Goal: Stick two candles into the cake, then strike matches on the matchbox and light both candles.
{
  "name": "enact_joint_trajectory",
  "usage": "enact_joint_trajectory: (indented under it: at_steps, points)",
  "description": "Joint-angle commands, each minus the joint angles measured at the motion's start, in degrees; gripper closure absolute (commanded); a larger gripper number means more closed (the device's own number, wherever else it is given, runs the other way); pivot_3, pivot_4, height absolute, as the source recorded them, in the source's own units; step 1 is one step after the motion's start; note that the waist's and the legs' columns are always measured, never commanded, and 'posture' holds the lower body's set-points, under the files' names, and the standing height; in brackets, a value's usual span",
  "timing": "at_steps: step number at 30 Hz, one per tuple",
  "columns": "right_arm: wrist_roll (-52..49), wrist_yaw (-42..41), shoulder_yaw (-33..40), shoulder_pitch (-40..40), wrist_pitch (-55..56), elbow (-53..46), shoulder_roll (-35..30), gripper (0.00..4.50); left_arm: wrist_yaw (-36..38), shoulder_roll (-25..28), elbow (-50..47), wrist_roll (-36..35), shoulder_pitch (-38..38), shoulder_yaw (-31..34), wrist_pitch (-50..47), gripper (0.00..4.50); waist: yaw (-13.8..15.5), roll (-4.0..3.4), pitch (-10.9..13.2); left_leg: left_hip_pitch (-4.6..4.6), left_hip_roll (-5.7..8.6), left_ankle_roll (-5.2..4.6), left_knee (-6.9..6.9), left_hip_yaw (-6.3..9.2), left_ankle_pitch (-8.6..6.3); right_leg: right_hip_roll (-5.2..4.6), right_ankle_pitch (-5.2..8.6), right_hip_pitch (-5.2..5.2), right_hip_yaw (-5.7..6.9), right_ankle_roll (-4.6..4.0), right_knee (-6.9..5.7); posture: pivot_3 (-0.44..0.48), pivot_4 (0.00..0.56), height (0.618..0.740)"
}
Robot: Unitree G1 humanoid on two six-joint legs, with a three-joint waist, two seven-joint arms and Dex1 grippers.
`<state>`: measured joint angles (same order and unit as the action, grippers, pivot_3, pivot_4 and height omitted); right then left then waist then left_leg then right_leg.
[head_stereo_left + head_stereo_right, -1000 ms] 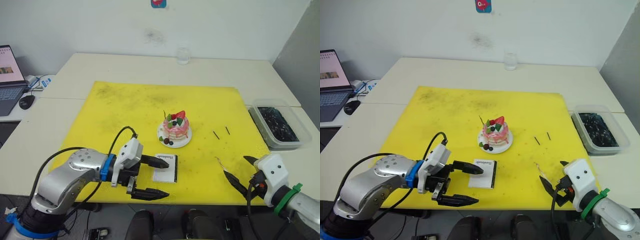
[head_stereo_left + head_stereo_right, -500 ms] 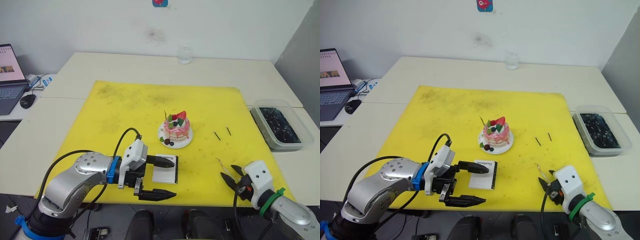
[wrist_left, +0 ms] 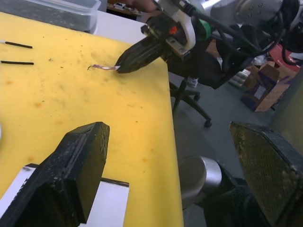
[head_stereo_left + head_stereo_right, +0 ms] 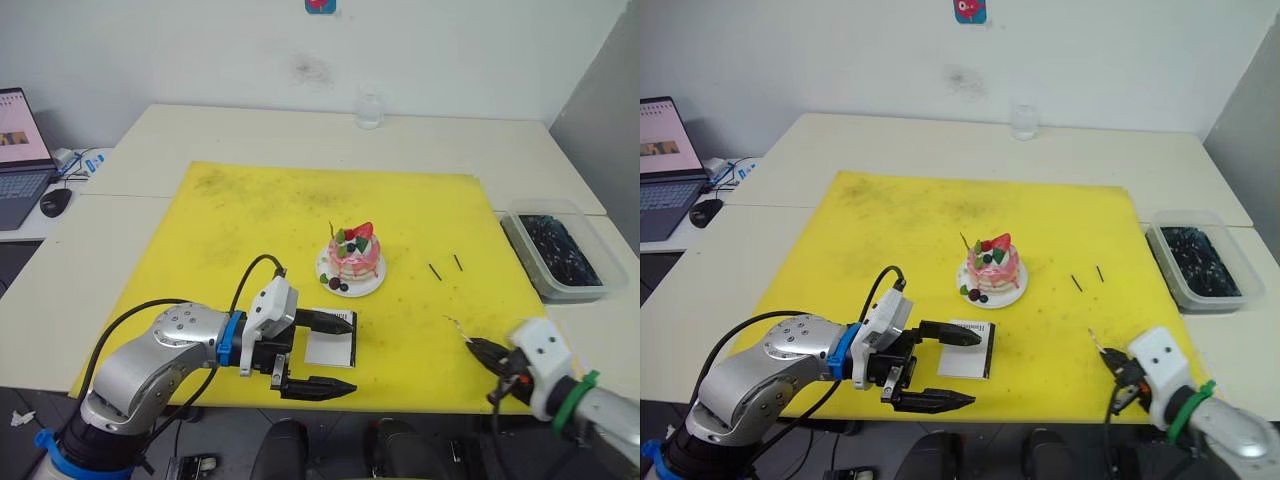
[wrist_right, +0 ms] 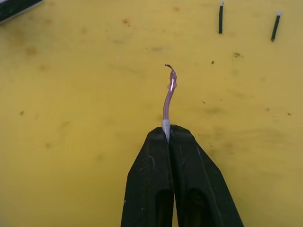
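The right gripper's (image 5: pixel 168 134) two black fingers are pressed together on the white base of a thin, bent, pale wiry candle (image 5: pixel 168 94), which sticks out past the tips over the yellow rubber-like mat (image 4: pixel 260 220), near the mat's front right corner. The two short dark matches (image 4: pixel 444 266) lie side by side on the mat beyond it, between that gripper and the cake.

The left gripper (image 4: pixel 335 354) hangs over the mat's front edge with its two black fingers spread wide, one finger above the near end of the flat white matchbox (image 4: pixel 331 339) with a black strip along its right edge, the other off past the mat's edge. The upper finger does not touch the box.

The small round pink-and-white cake (image 4: pixel 354 254) topped with a red strawberry sits on a white plate (image 4: pixel 331 281) just behind the matchbox, near the mat's middle. A second thin candle (image 4: pixel 331 230) stands slightly tilted in the cake's top left side; it is barely visible.

To the right of the mat, a clear plastic tub (image 4: pixel 520 213) on the pale table (image 4: pixel 250 135) holds a dark, glossy mass that is too indistinct to identify. A clear glass (image 4: pixel 368 110) stands at the table's far edge; its contents cannot be made out. At the left border, a laptop (image 4: pixel 20 150) is cut off by the frame, with a dark mouse (image 4: pixel 53 203) beside it.
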<state>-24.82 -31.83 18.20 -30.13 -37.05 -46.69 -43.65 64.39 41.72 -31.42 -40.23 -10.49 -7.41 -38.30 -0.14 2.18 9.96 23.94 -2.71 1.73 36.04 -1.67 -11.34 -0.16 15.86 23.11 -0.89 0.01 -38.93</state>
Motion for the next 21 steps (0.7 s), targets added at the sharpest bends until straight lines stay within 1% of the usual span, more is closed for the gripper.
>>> enact_joint_trajectory:
  at_steps: [1,4,7,13,16,21]
  points:
    - [-1.36,-8.07,8.39,-2.86,3.37,2.86,-2.32,4.45,0.11,0.24,-2.51,-1.81,-1.30,-0.04,-0.54,0.00,0.00,0.00,0.00,0.00,-0.01,0.00,-0.01,0.02,0.00,0.01,0.00,-0.01,0.01,0.00,0.00,0.000,0.150,0.740]
    - [-1.24,-12.08,11.39,-3.73,6.85,8.75,-2.07,4.45,-0.19,-0.23,-2.33,-1.90,-2.27,-0.44,-0.98,0.00,0.00,0.00,0.00,-0.01,0.01,0.00,0.00,0.03,0.00,0.04,0.02,-0.02,0.03,-0.03,0.00,0.000,0.150,0.740]
    - [0.37,-14.75,11.13,-3.77,9.70,13.66,-2.36,4.45,-0.59,-0.84,-1.91,-1.93,-3.03,-0.71,-1.61,0.00,-0.05,0.00,0.00,-0.03,0.01,0.00,0.01,-0.01,0.00,0.04,0.09,-0.02,-0.04,-0.16,0.00,0.000,0.150,0.740]
    - [-0.94,-14.69,9.26,-1.50,5.17,15.85,-2.62,4.45,-0.86,-0.92,-1.16,-1.61,-3.72,-0.77,-1.82,0.00,-0.09,0.00,0.00,-0.02,0.00,0.00,0.01,0.01,0.00,0.05,0.08,-0.02,-0.02,-0.14,-0.03,0.000,0.150,0.740]
    - [-0.83,-14.84,8.82,-1.11,4.02,16.03,-2.69,3.79,-1.15,-1.02,-0.97,-1.38,-4.00,-0.85,-1.66,0.00,-0.05,-0.01,0.00,-0.02,0.00,0.00,0.01,0.03,0.00,0.06,0.00,-0.02,0.00,0.00,-0.03,0.000,0.150,0.740]
    - [-2.93,-15.68,11.27,-0.38,1.91,14.44,-3.12,2.03,-1.70,-1.12,-1.11,-1.25,-4.08,-1.01,-1.63,0.00,-0.05,0.00,0.00,-0.02,0.01,0.00,0.01,0.00,0.00,0.07,0.00,-0.02,-0.03,0.00,-0.02,0.000,0.150,0.740]
